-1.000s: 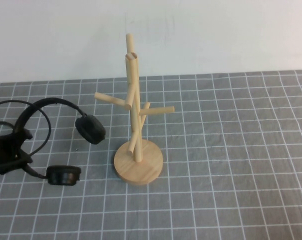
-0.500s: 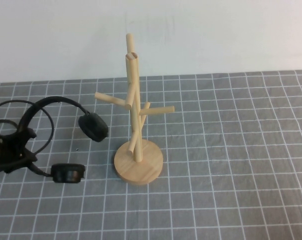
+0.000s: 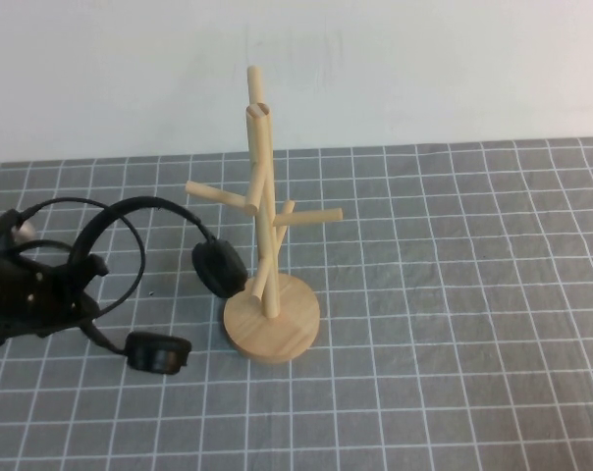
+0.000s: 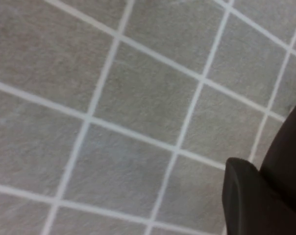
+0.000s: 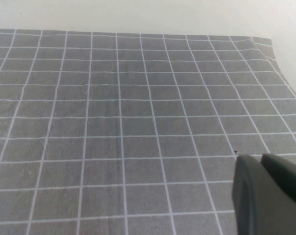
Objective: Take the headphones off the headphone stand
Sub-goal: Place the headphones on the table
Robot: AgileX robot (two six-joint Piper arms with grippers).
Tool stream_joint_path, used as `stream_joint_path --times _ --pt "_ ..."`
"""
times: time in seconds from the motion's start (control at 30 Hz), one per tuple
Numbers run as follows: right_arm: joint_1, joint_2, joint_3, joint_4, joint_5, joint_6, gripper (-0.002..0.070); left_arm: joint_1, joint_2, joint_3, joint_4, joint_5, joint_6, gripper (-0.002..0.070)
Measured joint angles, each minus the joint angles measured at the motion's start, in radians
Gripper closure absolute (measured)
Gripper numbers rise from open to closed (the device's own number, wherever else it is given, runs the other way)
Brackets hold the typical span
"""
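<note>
surface: table (image 3: 454, 294) under grey cloth with white grid, plain white wall behind | headphones (image 3: 130, 265) off the stand (image 3: 267, 235), left of it, far ear cup by its base | left end effector (image 3: 76, 285) at left edge, clamped on headband | right end effector (image 5: 265, 196): cannot tell

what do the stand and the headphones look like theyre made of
Headphone stand: looks like light unfinished wood, pale tan, matte, with round dowel pegs. Headphones, held off the stand by the left gripper: matte black, probably plastic headband; the ear cups look softly padded, perhaps foam or leatherette.
</note>
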Motion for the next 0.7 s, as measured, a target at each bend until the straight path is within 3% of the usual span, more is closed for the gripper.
stream_joint_path --times 0.17,0.6,0.7 --pt "0.0 0.0 0.0 0.0 0.0 0.0 0.0685 0.021 0.0 0.0 0.166 0.035 -0.13 0.0624" --pt "0.0 0.0 0.0 0.0 0.0 0.0 0.0684 0.021 -0.013 -0.116 0.811 0.181 -0.64 0.0624" --pt "0.0 0.0 0.0 0.0 0.0 0.0 0.0685 0.021 -0.013 -0.133 0.899 0.203 -0.704 0.0624"
